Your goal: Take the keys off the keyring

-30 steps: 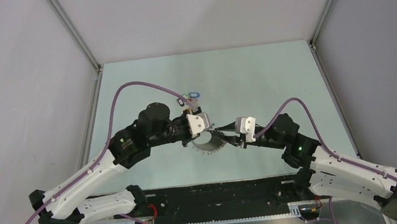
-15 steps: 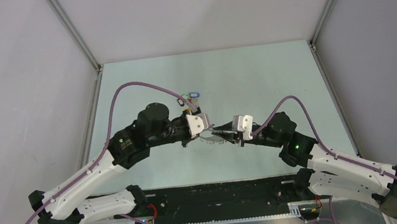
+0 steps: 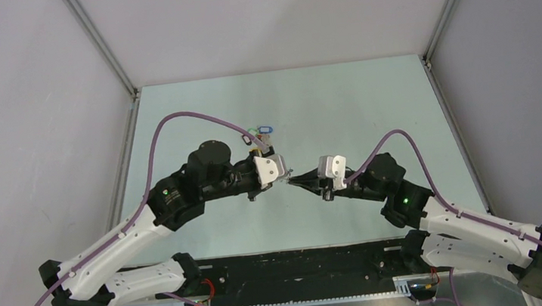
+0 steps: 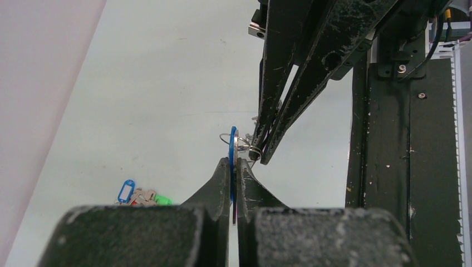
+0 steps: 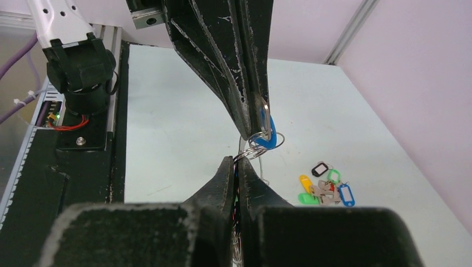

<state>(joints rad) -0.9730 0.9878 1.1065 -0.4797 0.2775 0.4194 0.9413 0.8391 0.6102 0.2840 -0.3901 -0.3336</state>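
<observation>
My left gripper (image 4: 234, 160) is shut on a blue key tag (image 4: 232, 146), seen edge-on between its fingertips. It also shows in the right wrist view (image 5: 266, 130). My right gripper (image 5: 239, 161) is shut on the keyring (image 5: 236, 253), held edge-on between its jaws, with silvery small rings (image 5: 253, 150) poking out at the tips. One small ring (image 4: 245, 146) links the blue tag to them. In the top view the left gripper (image 3: 280, 175) and right gripper (image 3: 300, 179) meet tip to tip above the table; the big loop is hidden there.
A pile of loose tags (image 3: 260, 133) (blue, green, yellow, black, red) lies on the pale green table behind the left gripper. It also shows in the left wrist view (image 4: 139, 196) and the right wrist view (image 5: 325, 186). Black base rail (image 3: 303, 267) along the near edge.
The right gripper has closed on the keyring. The loop that hung open below the grippers has turned edge-on and no longer shows from above. The left gripper has hardly moved.
</observation>
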